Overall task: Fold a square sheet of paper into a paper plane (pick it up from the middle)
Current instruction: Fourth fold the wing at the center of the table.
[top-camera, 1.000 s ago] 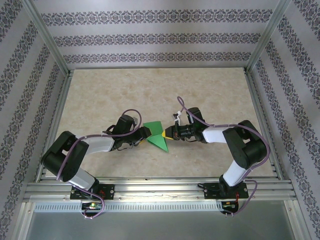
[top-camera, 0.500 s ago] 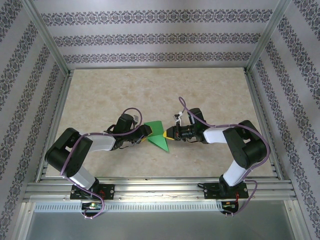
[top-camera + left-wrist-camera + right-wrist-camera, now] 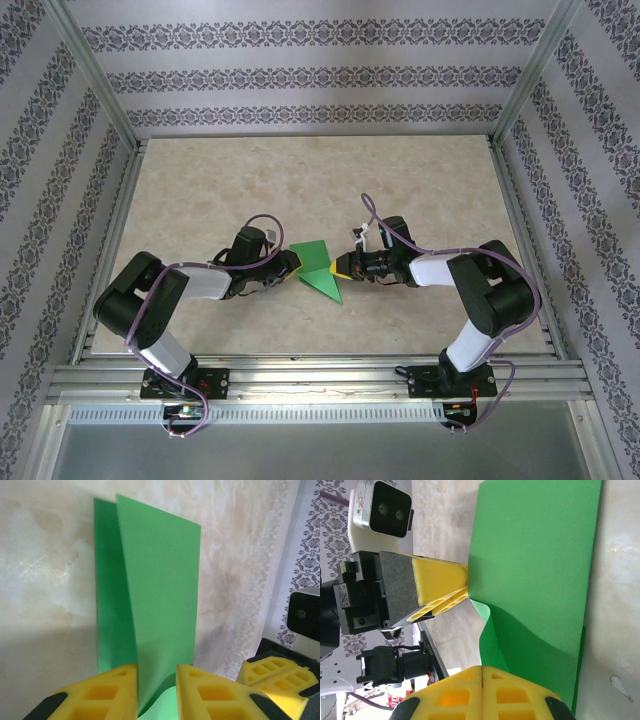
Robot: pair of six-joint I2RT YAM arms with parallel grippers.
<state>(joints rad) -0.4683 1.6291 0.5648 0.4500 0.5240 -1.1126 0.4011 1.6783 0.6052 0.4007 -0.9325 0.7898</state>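
Observation:
The square sheet of paper (image 3: pixel 320 280) is bright green and folded into an angular wedge, lying mid-table between both arms. In the left wrist view the sheet (image 3: pixel 155 570) shows two overlapping layers, with one flap rising between my yellow fingers (image 3: pixel 117 690). My left gripper (image 3: pixel 292 268) stands open, a narrow gap around that flap. My right gripper (image 3: pixel 338 268) meets the sheet's right edge. In the right wrist view a raised curl of the sheet (image 3: pixel 535 555) runs down into the seam of my right gripper (image 3: pixel 482 672), which is shut on it.
The marbled tabletop (image 3: pixel 420 190) stretches bare behind the arms. A metal rail (image 3: pixel 320 375) lines the near edge, and patterned walls with corner posts close in the other sides. The left gripper's fingers are a few centimetres from the right gripper's fingers (image 3: pixel 272 675), with the sheet between them.
My left gripper's jaws have narrowed around the paper flap, and the left arm has edged toward the sheet. The right gripper stays shut and has hardly moved.

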